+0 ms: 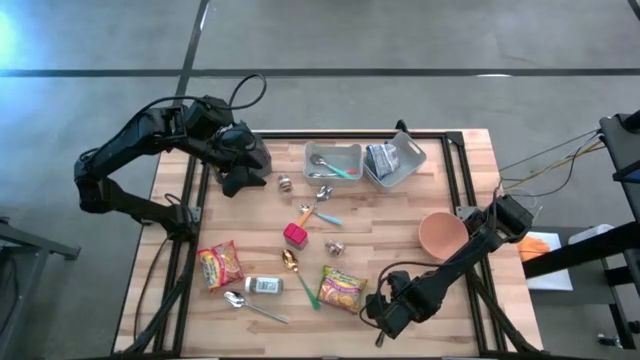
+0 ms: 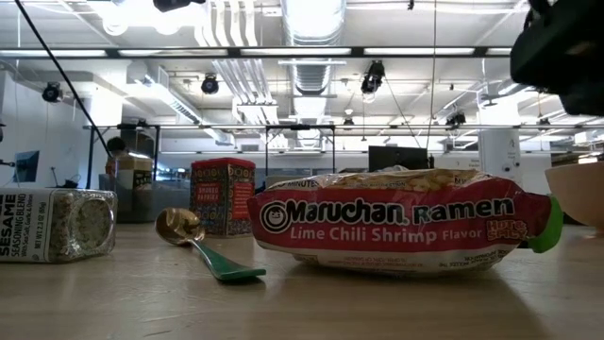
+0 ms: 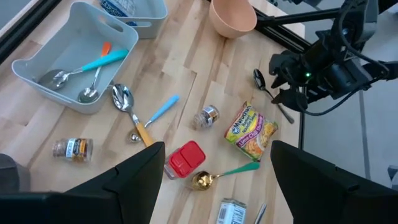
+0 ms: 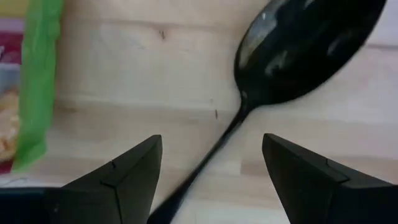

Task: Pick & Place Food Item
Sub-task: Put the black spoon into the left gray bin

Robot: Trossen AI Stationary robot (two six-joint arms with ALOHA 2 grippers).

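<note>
Right now your right tool [image 1: 384,312] is hanging spread and empty over a black spoon [image 4: 305,43] at the desk's [image 1: 400,215] five o'clock edge, so you are looking at a reach nearly done. The ramen packet [image 1: 342,289] is lying just beside that tool at its nine o'clock, untouched; you are needing to stay and close on the spoon. Your left tool [image 1: 240,160] is waiting spread and empty at eleven o'clock.
</note>
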